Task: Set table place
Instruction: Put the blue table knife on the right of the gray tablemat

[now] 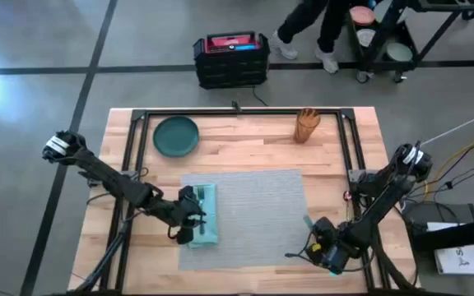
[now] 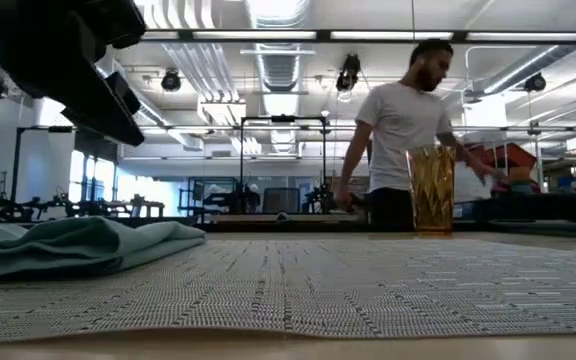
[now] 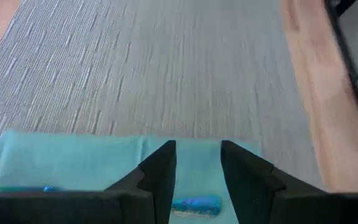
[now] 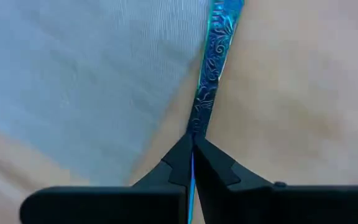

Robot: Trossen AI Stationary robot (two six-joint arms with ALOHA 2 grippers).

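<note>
The grey woven placemat [image 1: 245,215] lies in the middle of the wooden table [image 1: 327,156]. A teal napkin [image 1: 206,215] rests on the placemat's left end, and blue patterned cutlery [image 3: 194,204] lies on it. My left gripper [image 3: 197,163] hovers open just over the napkin, touching nothing. My right gripper [image 4: 191,152] is at the placemat's near right corner, shut on a blue patterned utensil [image 4: 215,68]. A dark green plate [image 1: 176,136] and an amber glass [image 1: 306,125] stand on the wood at the far side. My right gripper pinches the blue utensil partway along its length between its two fingertips. The utensil runs straight on from the fingers, over the placemat's right edge and the bare wood. Whether it rests on the table or hangs clear, I cannot tell.
Black rails [image 1: 360,148] frame the tabletop. Bare wood lies right of the placemat and along the near edge. A person [image 2: 403,130] stands beyond the far edge, near a black crate [image 1: 230,59] on the floor.
</note>
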